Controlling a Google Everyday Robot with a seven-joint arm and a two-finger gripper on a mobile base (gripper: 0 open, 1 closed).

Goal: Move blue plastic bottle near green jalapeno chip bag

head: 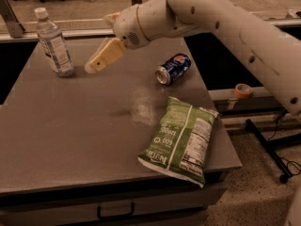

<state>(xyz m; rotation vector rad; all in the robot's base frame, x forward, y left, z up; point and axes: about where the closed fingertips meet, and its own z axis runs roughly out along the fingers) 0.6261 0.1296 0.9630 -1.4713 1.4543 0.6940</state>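
Observation:
The blue plastic bottle (54,44), clear with a white cap and a pale label, stands upright at the far left of the grey table (70,131). The green jalapeno chip bag (181,140) lies flat at the table's front right, partly over the edge. My gripper (97,60) hangs above the table just right of the bottle, a short gap away, and holds nothing that I can see. The white arm (211,18) reaches in from the upper right.
A dark blue soda can (173,68) lies on its side between the arm and the bag. An orange tape roll (242,91) sits on a ledge to the right. A black stand base (270,147) is on the floor at right. A rail (84,32) runs behind the table.

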